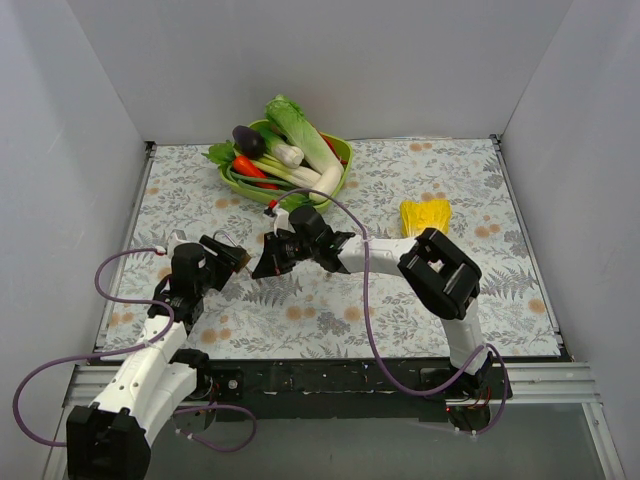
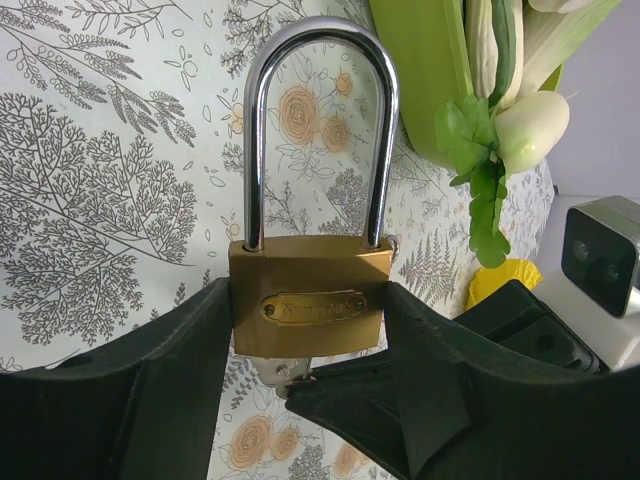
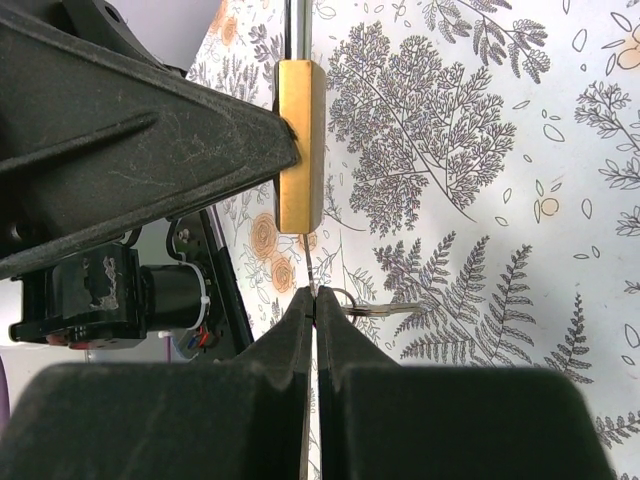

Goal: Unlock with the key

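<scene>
I had the left gripper (image 2: 310, 335) clamped at a middling width on the brass body of the padlock (image 2: 305, 262), one finger on each side. The silver shackle (image 2: 320, 32) pointed away towards the far side and both its legs were down in the body (so the lock was not yet open, as I judged it).

The right gripper (image 3: 315, 312) was pinched fully together on the key (image 3: 311, 265). The key's thin blade ran from the fingertips straight up to the underside of the lock. From the right wrist view I could not tell how deep it sat in the keyway. The key ring (image 3: 340, 298) and a second key (image 3: 392, 307) hung off to the right, clear of the lock. In the top view all this was left of centre on the table (image 1: 450, 290), just near of the green bowl (image 1: 343, 152).

The step in hand, as I read it, was the turn. To do it well I wanted the blade seated fully before twisting. I also wanted the right wrist's roll axis lined up with the blade, so the key would turn rather than bend. The left grip needed to be firm, since a smooth brass body could swivel between the fingers and soak up the twist (the obvious risk). I meant to turn slowly and watch the shackle leg for a lift.
</scene>
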Tool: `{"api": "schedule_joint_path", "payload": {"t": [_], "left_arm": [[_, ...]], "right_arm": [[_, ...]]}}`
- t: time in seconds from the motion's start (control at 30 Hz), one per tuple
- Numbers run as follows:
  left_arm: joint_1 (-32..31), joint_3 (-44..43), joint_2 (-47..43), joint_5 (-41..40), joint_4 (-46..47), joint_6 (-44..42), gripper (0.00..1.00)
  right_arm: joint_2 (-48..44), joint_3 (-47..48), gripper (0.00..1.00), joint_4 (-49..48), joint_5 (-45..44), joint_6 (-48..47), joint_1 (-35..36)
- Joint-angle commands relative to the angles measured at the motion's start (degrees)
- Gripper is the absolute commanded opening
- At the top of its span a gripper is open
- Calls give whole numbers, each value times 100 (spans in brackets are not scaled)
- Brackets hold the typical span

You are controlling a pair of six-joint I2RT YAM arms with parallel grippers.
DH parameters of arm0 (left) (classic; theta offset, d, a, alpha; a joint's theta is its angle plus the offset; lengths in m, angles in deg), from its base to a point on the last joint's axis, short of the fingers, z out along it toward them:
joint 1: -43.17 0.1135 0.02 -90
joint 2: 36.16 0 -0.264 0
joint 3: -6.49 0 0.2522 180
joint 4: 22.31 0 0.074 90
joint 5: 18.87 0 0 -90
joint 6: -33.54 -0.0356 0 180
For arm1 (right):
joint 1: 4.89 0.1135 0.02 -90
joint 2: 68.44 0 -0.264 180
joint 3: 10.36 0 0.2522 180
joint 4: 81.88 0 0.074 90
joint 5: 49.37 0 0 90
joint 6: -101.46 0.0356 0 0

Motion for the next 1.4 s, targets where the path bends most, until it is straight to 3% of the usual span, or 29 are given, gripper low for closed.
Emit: {"api": "schedule_joint_path", "payload": {"t": [0.0, 0.37, 0.97, 1.2, 1.23, 1.27, 1.37], "left_arm": [[-275, -7, -164, 583, 119, 62, 0], [-705, 90, -164, 364, 251, 501, 0], [-1004, 221, -50, 197, 418, 431, 0], [-1004, -217, 46, -164, -3, 133, 0], [-996, -305, 81, -146, -56, 132, 2], [-1004, -332, 90, -137, -65, 124, 22], [-1004, -332, 20, -225, -74, 106, 56]], "right_arm": [[124, 451, 1, -583, -511, 102, -135], [194, 522, 1, -609, -590, 138, -170], [150, 548, 1, -670, -608, 208, -320], [27, 65, 1, -767, -608, 190, -355], [10, 38, 1, -776, -608, 199, -355], [10, 3, 1, -811, -599, 208, -355], [27, -102, 1, -960, -555, 252, -355]]}}
